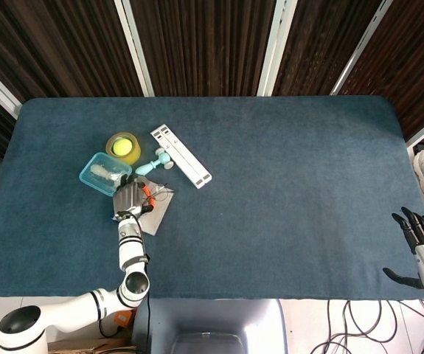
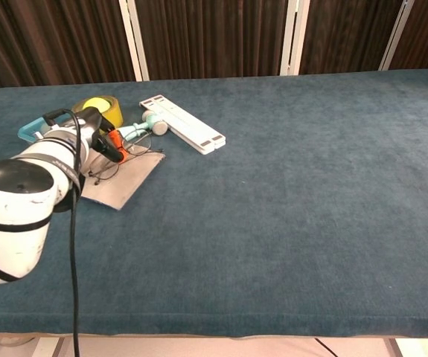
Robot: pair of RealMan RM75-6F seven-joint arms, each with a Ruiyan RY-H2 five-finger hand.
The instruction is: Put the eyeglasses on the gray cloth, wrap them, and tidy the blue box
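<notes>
The left hand (image 1: 129,199), silver-backed with orange-tipped fingers, pinches the thin wire-framed eyeglasses (image 2: 129,149) over the flat gray cloth (image 2: 121,180). Just beside it sits the translucent blue box (image 1: 102,172) on the felt-like bench (image 1: 285,177). The black right hand (image 1: 420,237) hangs spread past the bench's edge.

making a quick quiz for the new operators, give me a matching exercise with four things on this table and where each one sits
Things
1. eyeglasses
2. gray cloth
3. yellow ball
4. right hand

Places
A. inside the yellow tape roll
B. off the table's right edge, holding nothing
C. in the left hand, over the cloth
D. flat on the table in front of the blue box

Pairs: 1-C, 2-D, 3-A, 4-B
</notes>
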